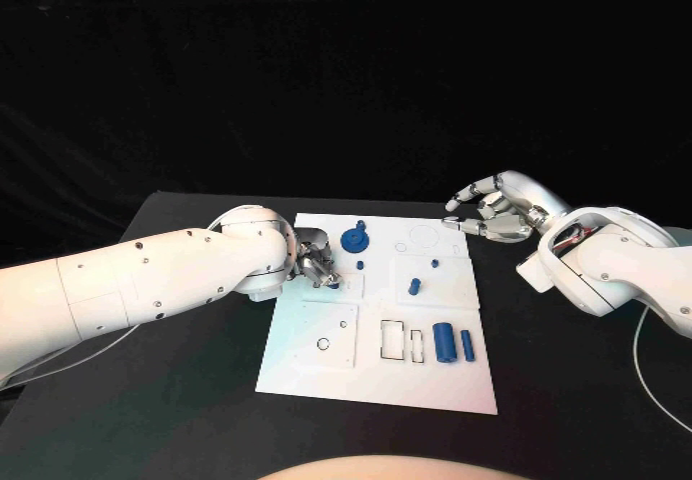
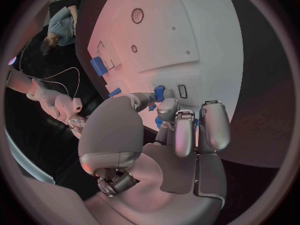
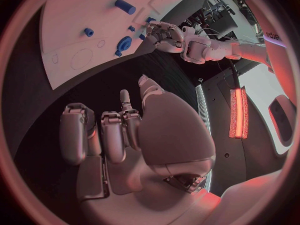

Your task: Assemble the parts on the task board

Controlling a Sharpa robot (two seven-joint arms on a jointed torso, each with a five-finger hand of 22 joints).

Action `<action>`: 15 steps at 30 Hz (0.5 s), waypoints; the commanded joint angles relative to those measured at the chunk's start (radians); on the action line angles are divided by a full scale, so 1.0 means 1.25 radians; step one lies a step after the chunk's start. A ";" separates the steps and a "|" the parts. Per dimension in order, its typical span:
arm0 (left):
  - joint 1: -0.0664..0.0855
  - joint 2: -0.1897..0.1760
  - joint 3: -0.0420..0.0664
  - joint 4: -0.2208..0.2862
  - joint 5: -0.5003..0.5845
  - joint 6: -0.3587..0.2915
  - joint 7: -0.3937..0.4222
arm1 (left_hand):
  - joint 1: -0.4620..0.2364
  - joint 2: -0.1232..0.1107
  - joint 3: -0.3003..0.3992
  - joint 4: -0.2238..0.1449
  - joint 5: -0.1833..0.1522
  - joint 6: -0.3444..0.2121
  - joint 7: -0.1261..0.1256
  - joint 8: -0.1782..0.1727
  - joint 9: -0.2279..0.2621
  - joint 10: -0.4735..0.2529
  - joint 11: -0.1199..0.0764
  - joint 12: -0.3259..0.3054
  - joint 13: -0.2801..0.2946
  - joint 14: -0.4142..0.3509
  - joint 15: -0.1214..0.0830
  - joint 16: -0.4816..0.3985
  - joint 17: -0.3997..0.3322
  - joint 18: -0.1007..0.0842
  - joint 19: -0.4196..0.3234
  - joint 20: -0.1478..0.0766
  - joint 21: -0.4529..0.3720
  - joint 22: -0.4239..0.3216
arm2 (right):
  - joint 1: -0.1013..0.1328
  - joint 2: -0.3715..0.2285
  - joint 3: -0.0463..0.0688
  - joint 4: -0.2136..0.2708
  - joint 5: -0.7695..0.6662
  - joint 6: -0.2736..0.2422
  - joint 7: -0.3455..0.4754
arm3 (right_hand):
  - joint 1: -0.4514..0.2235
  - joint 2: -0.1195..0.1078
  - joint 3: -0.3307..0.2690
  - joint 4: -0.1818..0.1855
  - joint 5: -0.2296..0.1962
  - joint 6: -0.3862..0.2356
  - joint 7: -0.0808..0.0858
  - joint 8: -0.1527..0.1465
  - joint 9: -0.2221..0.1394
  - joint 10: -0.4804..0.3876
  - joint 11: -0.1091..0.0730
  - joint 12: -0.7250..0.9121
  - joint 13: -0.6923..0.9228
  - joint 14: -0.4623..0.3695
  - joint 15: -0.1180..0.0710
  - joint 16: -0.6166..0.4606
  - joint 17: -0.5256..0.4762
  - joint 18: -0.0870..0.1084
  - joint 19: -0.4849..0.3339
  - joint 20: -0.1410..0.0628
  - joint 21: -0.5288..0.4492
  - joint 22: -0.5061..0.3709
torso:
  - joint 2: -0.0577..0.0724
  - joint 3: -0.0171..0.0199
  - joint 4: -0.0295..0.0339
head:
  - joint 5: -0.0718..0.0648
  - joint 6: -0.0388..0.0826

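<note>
Your left hand (image 1: 312,265) is down at the board's (image 1: 325,370) left edge, fingers (image 2: 185,135) curled around a small blue part (image 2: 159,92); whether they actually pinch it, you cannot tell. Your right hand (image 1: 495,208) hovers off the far right corner, fingers loosely spread, holding nothing. The parts look like light, stiff plastic, likely slick. Take the cylinder (image 1: 444,342), near right, across its middle, and the round disc (image 1: 355,240) by its rim.

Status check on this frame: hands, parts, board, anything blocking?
Left hand fingers down on small blue part at task board left edge. Right hand hovers off board, holding nothing. Blue cylinder lies loose. No obstruction seen.
</note>
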 commanded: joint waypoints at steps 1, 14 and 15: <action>-0.001 0.005 0.000 0.001 0.000 0.022 0.002 | -0.009 0.000 0.169 -0.164 0.004 0.009 -0.008 0.003 0.001 0.006 -0.002 0.002 -0.001 0.074 -0.007 0.004 0.179 -0.015 0.004 0.000 0.003 0.001 | -0.001 0.001 0.000 0.000 -0.009 0.011 0.004 | -0.005 0.004 0.004 0.003 0.003 0.005 -0.001 0.005 0.001 -0.002 -0.002 -0.002 0.108 0.062 0.000 -0.003 0.106 0.008 -0.003 -0.002 -0.004 0.072 | 0.000 0.0002 0.0003 | 0.000 0.000; -0.001 0.015 0.000 -0.013 0.008 0.023 0.001 | -0.023 0.000 0.171 -0.160 0.005 0.013 -0.010 0.006 0.005 0.009 -0.003 0.003 -0.001 0.074 -0.008 0.004 0.179 -0.015 0.005 0.000 0.004 0.003 | -0.002 0.002 0.000 -0.001 -0.009 0.011 0.005 | -0.008 0.005 0.003 0.003 0.003 0.005 -0.001 0.006 0.001 -0.002 -0.002 -0.002 0.108 0.062 0.000 -0.003 0.106 0.008 -0.003 -0.002 -0.005 0.072 | 0.000 0.0009 -0.0004 | 0.000 0.001; -0.001 0.016 0.000 -0.014 0.009 0.025 0.001 | -0.023 0.000 0.171 -0.160 0.005 0.013 -0.010 0.006 0.005 0.009 -0.003 0.003 -0.001 0.074 -0.008 0.004 0.179 -0.015 0.005 0.000 0.004 0.003 | -0.002 0.002 0.000 -0.001 -0.009 0.011 0.005 | -0.008 0.005 0.003 0.003 0.003 0.005 -0.001 0.006 0.001 -0.002 -0.002 -0.002 0.108 0.062 0.000 -0.003 0.106 0.008 -0.003 -0.002 -0.005 0.072 | 0.000 0.0011 -0.0003 | 0.000 0.000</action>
